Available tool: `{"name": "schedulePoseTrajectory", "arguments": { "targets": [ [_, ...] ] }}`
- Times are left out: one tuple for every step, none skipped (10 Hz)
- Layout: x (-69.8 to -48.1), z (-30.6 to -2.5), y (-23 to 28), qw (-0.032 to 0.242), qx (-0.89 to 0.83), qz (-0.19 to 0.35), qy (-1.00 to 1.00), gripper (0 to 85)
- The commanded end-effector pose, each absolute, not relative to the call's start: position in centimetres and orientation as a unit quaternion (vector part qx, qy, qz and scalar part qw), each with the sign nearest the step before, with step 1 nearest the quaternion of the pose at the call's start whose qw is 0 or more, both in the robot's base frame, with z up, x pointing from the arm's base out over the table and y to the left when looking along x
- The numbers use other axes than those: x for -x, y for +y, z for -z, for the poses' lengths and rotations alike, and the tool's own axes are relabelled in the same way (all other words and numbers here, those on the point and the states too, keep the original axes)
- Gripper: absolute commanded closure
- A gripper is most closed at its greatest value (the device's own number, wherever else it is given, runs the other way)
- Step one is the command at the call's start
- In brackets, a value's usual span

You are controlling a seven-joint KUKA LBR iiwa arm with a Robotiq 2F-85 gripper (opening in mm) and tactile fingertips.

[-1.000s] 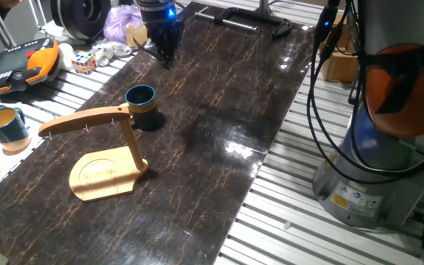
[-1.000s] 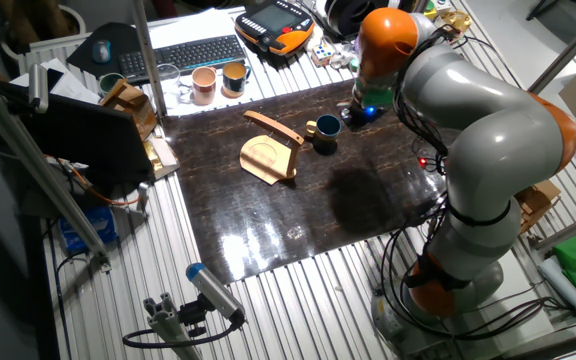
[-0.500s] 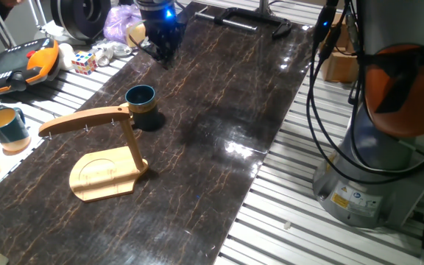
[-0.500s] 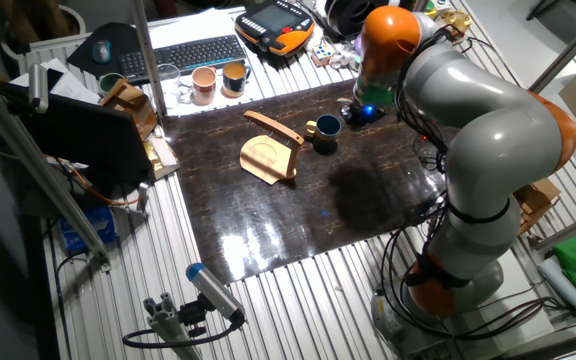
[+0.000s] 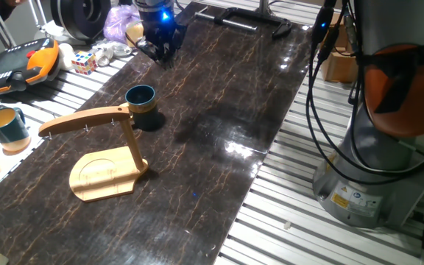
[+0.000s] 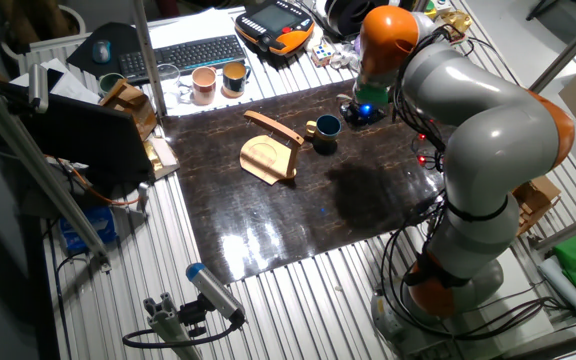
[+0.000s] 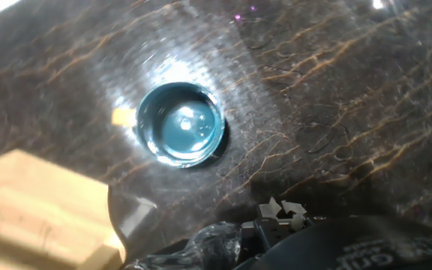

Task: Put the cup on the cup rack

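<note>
One fixed view, reading from the left: the cup rack (image 5: 109, 158) stands on the dark table (image 5: 219, 110), its curved arm bare of any cup. Just beside the post, near the arm's inner end, sits the cup (image 5: 140, 100), upright on the tabletop with nothing holding it. Further right and back, the gripper (image 5: 160, 50) hangs over the far end, well apart from the cup; its fingers are pressed together. To my eye nothing is done yet: reaching, grasping, lifting and hanging all remain.
</note>
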State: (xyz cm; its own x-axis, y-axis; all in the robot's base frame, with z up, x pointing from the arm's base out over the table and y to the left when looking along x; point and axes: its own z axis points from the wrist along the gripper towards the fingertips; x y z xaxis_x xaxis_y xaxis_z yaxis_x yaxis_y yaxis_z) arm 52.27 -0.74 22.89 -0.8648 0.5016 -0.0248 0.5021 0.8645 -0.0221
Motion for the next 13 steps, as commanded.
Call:
{"name": "schedulePoseTrajectory", "arguments": {
  "targets": [
    [-52.3, -22.9, -0.8, 0.011, -0.367, 0.016, 0.93, 84.3],
    [-52.3, -22.8, -0.8, 0.016, -0.377, 0.02, 0.926, 84.3],
    [-52.5, -22.7, -0.7, 0.022, -0.392, 0.022, 0.919, 84.3],
    [-53.0, -22.4, -0.7, 0.028, -0.41, 0.029, 0.911, 84.3],
    [-53.7, -22.1, -0.8, 0.032, -0.434, 0.036, 0.9, 84.3],
    [-54.3, -22.0, -1.2, 0.03, -0.464, 0.032, 0.885, 84.3],
    [-55.0, -22.0, -1.7, 0.021, -0.486, 0.023, 0.873, 84.3],
    [-55.6, -21.7, -2.0, 0.013, -0.519, 0.009, 0.855, 84.3],
    [-56.0, -21.4, -2.2, 0.013, -0.541, 0.009, 0.841, 84.3],
    [-56.4, -21.0, -2.0, 0.015, -0.562, 0.009, 0.827, 84.3],
    [-56.9, -20.7, -1.7, 0.026, -0.594, 0.016, 0.804, 84.3],
    [-57.2, -20.5, -1.4, 0.039, -0.649, 0.021, 0.76, 84.3],
    [-57.3, -20.5, -1.6, 0.039, -0.687, 0.019, 0.725, 84.3]
  ]
}}
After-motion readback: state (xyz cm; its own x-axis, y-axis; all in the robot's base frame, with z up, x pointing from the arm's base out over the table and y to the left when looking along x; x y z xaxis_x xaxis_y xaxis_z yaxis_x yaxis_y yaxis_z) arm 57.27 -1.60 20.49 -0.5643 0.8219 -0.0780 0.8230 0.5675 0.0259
